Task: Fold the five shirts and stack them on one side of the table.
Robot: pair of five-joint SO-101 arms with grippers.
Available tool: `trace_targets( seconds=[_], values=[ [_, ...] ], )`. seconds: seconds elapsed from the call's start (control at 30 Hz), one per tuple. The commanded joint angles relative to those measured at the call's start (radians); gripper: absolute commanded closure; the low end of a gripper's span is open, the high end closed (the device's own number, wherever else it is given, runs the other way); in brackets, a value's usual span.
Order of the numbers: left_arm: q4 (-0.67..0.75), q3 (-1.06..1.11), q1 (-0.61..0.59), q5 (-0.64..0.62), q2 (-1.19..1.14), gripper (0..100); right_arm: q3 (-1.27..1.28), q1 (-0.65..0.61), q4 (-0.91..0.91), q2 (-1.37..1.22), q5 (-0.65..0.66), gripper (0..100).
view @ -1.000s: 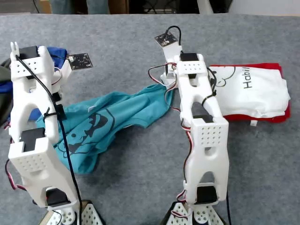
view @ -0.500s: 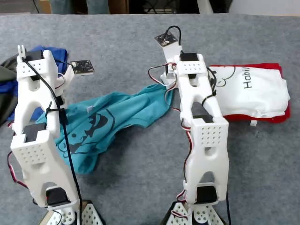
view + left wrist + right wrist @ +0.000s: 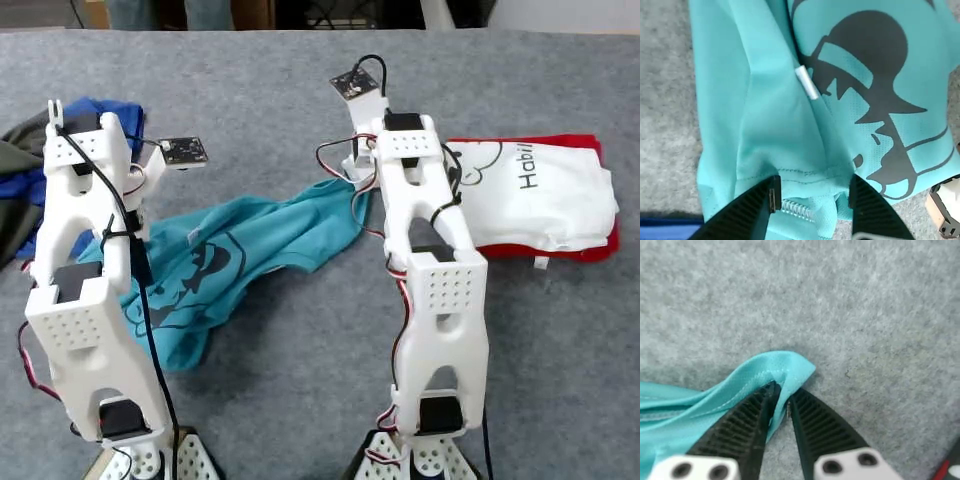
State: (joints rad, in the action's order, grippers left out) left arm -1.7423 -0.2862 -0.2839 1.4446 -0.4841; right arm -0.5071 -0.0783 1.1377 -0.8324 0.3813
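So the right gripper (image 3: 783,394) has its jaws pinched tight on one corner tip of the teal shirt (image 3: 700,400), with the cloth squeezed between them just off the grey table (image 3: 850,305). The left gripper (image 3: 814,189) is the opposite: jaws spread wide and straddling the hem at the shirt's other end, fabric bunched in the gap but not clamped as far as I can tell.

My guess is the idea is one end pinned and the other about to be grabbed, so the shirt can be stretched flat before folding. In the high view it lies rumpled between the two arms.

The white shirt (image 3: 540,195) sits folded on top of the red shirt (image 3: 600,248) on the right side, so that's the stack. A blue shirt (image 3: 115,110) and a dark shirt (image 3: 15,170) are heaped at the far left, unfolded.
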Motion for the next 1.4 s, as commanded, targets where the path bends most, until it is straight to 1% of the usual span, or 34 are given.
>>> trace_targets(
  seconds=[0.0,0.17,0.37,0.43,0.53,0.7,0.93,1.1,1.37],
  values=[
    [-0.018,-0.004,0.002,0.152,0.032,75,-0.008,0.011,-0.029,-0.004,-0.008,98.3],
    [-0.018,0.007,0.005,0.147,0.031,76,-0.007,0.011,-0.029,-0.004,-0.008,98.3],
    [-0.018,0.038,0.007,0.146,0.031,88,-0.007,0.011,-0.029,-0.004,-0.008,98.3],
    [-0.018,0.056,0.004,0.132,0.032,88,-0.007,0.011,-0.029,-0.004,-0.008,98.3],
    [-0.017,0.068,0.028,0.075,0.031,88,-0.007,0.011,-0.029,-0.004,-0.008,98.3],
    [-0.017,0.047,0.033,0.049,0.041,97,-0.007,0.011,-0.031,-0.004,-0.008,98.3],
    [-0.018,-0.061,-0.002,-0.078,0.043,97,-0.007,0.011,-0.031,-0.004,-0.008,98.3],
    [-0.018,-0.068,-0.008,-0.112,0.061,97,-0.007,0.011,-0.031,-0.004,-0.008,98.3],
    [-0.018,-0.074,-0.028,-0.115,0.296,97,-0.008,0.008,-0.031,-0.004,-0.011,98.3]
  ],
)
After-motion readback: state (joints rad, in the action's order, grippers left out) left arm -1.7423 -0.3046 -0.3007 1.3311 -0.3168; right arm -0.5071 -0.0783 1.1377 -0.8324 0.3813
